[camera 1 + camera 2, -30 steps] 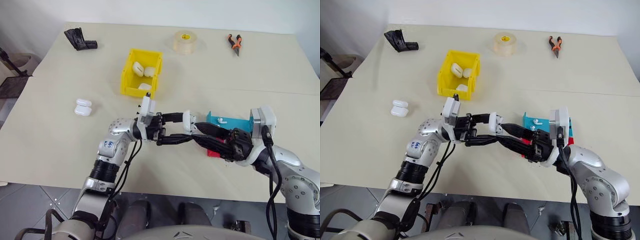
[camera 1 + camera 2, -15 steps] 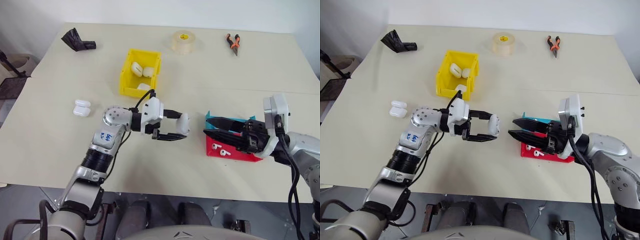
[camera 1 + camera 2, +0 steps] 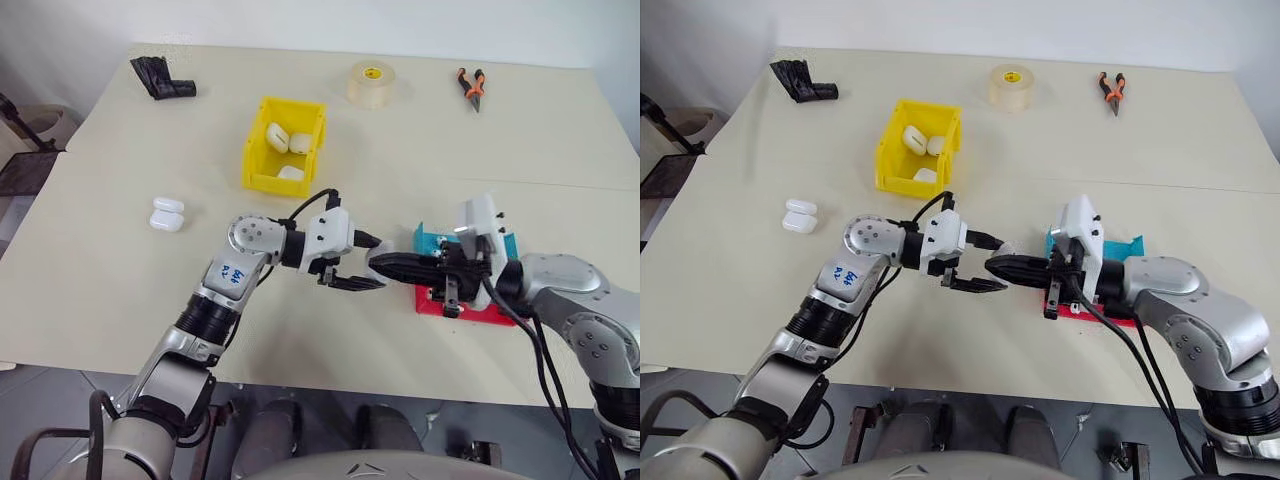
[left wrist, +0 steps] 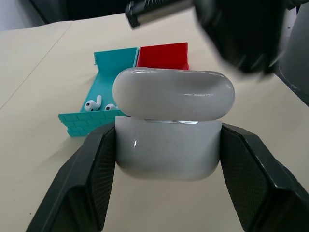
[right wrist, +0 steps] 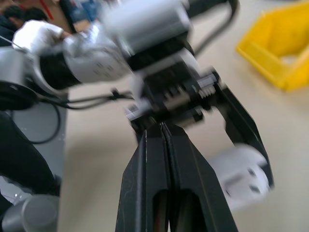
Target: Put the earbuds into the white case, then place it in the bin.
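While the left gripper (image 3: 352, 272) clamps the case (image 4: 170, 126) mid-frame, lid ajar, the right gripper (image 3: 385, 266), jaws clenched shut beside it, seems to be opening the lid; next, load the earbuds.

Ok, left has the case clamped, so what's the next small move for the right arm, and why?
Probably nudge the lid fully open with the shut right gripper. The left gripper clamps the white case, whose lid looks only ajar. The right gripper's tips sit close by it, and the earbuds lie in the blue tray.
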You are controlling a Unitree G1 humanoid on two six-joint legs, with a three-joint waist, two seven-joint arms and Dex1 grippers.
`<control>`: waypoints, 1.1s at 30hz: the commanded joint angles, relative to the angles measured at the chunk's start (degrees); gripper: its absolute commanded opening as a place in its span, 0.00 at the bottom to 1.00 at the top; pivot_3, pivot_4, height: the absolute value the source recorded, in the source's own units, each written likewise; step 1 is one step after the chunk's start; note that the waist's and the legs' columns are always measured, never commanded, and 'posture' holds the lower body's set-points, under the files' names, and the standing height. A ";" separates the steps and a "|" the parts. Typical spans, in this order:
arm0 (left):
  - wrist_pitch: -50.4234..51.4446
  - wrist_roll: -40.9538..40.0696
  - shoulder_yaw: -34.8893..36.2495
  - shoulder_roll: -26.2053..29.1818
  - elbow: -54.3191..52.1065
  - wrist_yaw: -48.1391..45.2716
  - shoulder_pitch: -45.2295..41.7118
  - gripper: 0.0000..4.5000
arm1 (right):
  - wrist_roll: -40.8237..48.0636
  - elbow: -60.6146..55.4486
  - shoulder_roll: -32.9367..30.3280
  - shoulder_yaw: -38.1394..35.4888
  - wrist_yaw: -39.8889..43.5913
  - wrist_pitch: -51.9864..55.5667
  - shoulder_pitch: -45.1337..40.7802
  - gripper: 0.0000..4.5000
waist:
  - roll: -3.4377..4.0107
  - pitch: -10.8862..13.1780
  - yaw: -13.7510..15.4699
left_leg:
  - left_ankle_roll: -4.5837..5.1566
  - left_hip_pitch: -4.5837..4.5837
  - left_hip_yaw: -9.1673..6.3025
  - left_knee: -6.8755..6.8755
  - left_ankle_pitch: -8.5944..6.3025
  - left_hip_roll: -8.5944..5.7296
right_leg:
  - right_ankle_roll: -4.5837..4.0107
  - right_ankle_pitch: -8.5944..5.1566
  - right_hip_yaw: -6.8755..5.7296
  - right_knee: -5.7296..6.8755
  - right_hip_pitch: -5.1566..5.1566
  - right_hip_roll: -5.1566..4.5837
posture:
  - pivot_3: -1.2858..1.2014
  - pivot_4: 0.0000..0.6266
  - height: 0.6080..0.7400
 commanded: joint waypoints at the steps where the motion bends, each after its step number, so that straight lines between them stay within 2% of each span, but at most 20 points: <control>1: -1.19 -2.20 1.15 -0.34 -3.05 -0.16 0.86 0.62 | -1.83 1.66 -0.52 -2.05 1.71 -1.77 1.95 0.01 | 0.00 0.00 0.04 | 0.00 0.00 0.01 0.00 0.00 0.00 | 0.00 0.00 0.00 0.00 -0.01 0.00 | 0.52 0.24 1.00; 5: -1.65 -2.55 1.68 -0.02 -3.06 0.02 1.46 0.62 | -1.25 3.02 -0.76 -5.61 3.52 -2.27 5.64 0.01 | 0.00 0.00 0.13 | 0.01 -0.02 -0.02 0.00 0.00 -0.03 | 0.00 0.00 -0.02 0.01 0.00 -0.03 | 0.52 0.24 1.00; 8: -0.16 -4.98 2.98 -0.67 -4.02 0.31 2.63 0.62 | -3.91 3.20 -0.43 -8.57 6.77 -7.97 10.11 0.01 | 0.00 0.00 0.13 | 0.01 -0.02 -0.02 0.00 0.00 -0.04 | 0.00 0.00 -0.05 0.02 0.01 -0.05 | 0.52 0.24 1.00; 13: 3.66 -8.03 6.68 -1.17 -6.36 4.00 4.20 0.62 | -6.11 3.42 2.28 -14.02 6.04 -15.19 13.40 0.01 | 0.00 0.00 0.01 | 0.02 0.01 0.00 0.00 0.01 -0.03 | 0.00 0.00 -0.03 0.02 0.02 -0.05 | 0.52 0.24 1.00; 17: 7.44 -9.70 12.16 -1.49 -8.55 11.91 5.34 0.62 | -9.28 2.06 5.18 -19.04 2.57 -22.10 15.19 0.27 | 0.00 0.00 -0.03 | 0.01 0.03 0.00 0.00 0.02 -0.01 | 0.00 0.00 -0.02 0.03 0.02 -0.03 | 0.52 0.24 1.00; 20: 6.46 -5.04 17.80 -1.31 -7.69 25.25 5.83 0.62 | -13.87 0.43 8.45 -21.13 -0.26 -28.34 19.31 0.49 | 0.00 0.00 0.01 | 0.01 0.03 0.01 -0.02 0.02 -0.01 | 0.00 0.00 0.01 0.03 0.01 -0.04 | 0.52 0.24 1.00; 22: 9.23 -5.31 22.31 -2.14 -7.03 33.29 5.84 0.62 | -15.21 0.06 10.21 -21.13 -1.72 -29.63 21.90 0.55 | -0.02 0.00 0.23 | 0.01 0.06 0.03 -0.01 0.02 -0.03 | 0.02 0.01 0.02 0.05 0.02 -0.04 | 0.52 0.24 1.00; 24: 12.37 -3.21 24.30 -1.73 -6.33 40.44 5.13 0.62 | -15.55 -0.39 11.28 -21.00 -2.72 -30.27 22.96 0.69 | -0.01 0.00 0.11 | 0.01 0.05 -0.07 -0.03 0.02 -0.04 | 0.02 0.01 0.00 0.08 0.02 -0.03 | 0.52 0.24 1.00; 28: 9.13 -2.16 25.37 -0.75 2.19 43.19 -0.59 0.62 | -16.29 -0.27 11.94 -20.32 -3.89 -30.95 22.81 0.99 | -0.02 0.00 0.17 | -0.02 0.12 0.02 -0.02 0.04 -0.07 | 0.03 0.01 0.04 0.11 0.03 -0.03 | 0.52 0.24 1.00; 31: 3.86 -0.74 24.54 -0.43 12.87 42.75 -7.59 0.62 | -15.28 -0.08 11.89 -19.77 -4.01 -30.72 21.91 1.00 | -0.05 0.02 0.44 | -0.04 0.10 -0.02 -0.01 0.06 -0.11 | 0.03 0.01 0.02 0.10 0.03 -0.03 | 0.52 0.24 1.00; 33: -0.13 0.71 24.28 -0.70 23.63 43.77 -14.78 0.62 | -14.77 -0.14 11.42 -19.25 -3.61 -30.21 21.21 1.00 | -0.09 0.05 0.51 | -0.04 0.08 -0.02 -0.02 0.06 -0.17 | 0.06 0.03 0.03 0.10 0.01 -0.04 | 0.52 0.24 1.00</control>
